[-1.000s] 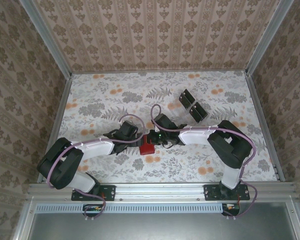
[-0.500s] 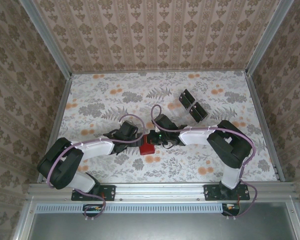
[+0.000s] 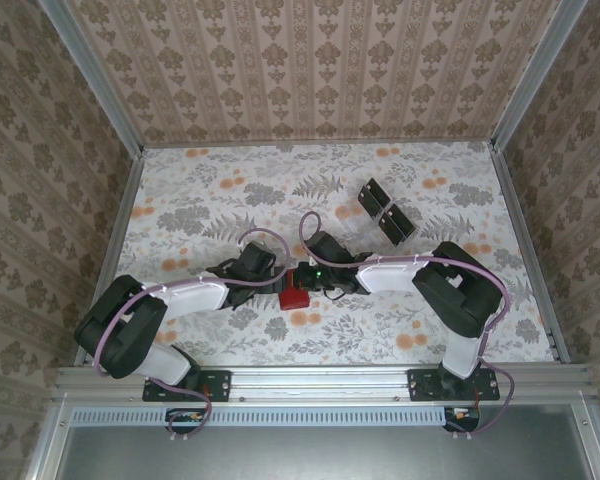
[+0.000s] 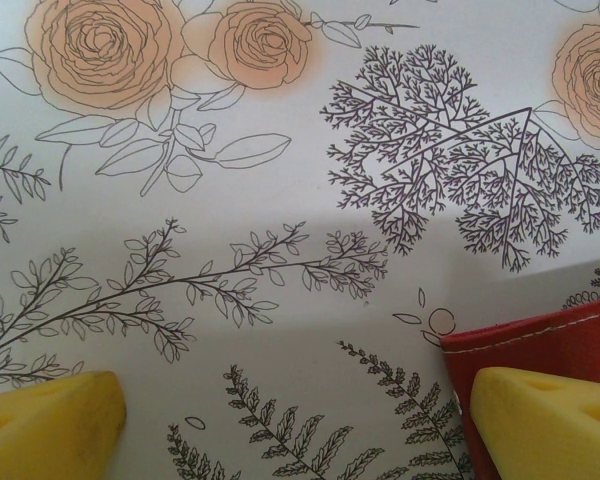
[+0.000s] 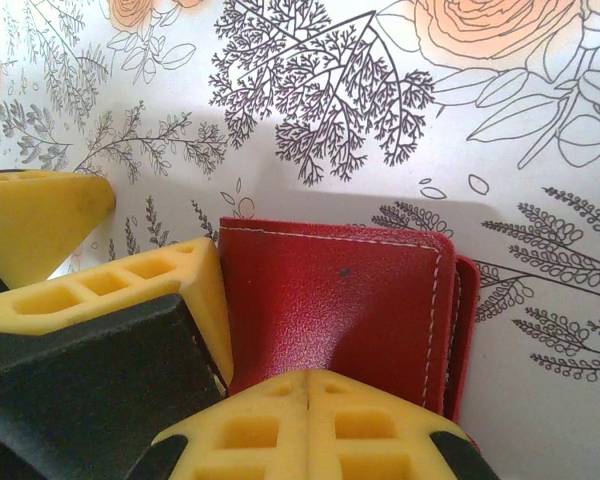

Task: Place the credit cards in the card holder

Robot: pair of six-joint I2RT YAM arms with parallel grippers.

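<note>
Right arm has nudged slightly down; little else changed. Red card holder point(image 3: 295, 296) lies centre-frame on the desk point(image 3: 230, 200). Right gripper point(image 5: 308, 385) fingers clenched, empty, bearing on its cover. Left gripper point(image 4: 300, 430) fingers released wide, one at its edge. Credit cards point(image 3: 397, 223) close together, upper right. Best pin it firmly, then pry the flap.

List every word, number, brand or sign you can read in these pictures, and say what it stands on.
No text can be read anywhere.
credit cards: faint light markings, too small to read.
card holder: plain red surface with pale stitching, no lettering.
tablecloth: flower and leaf print, no words.
</note>
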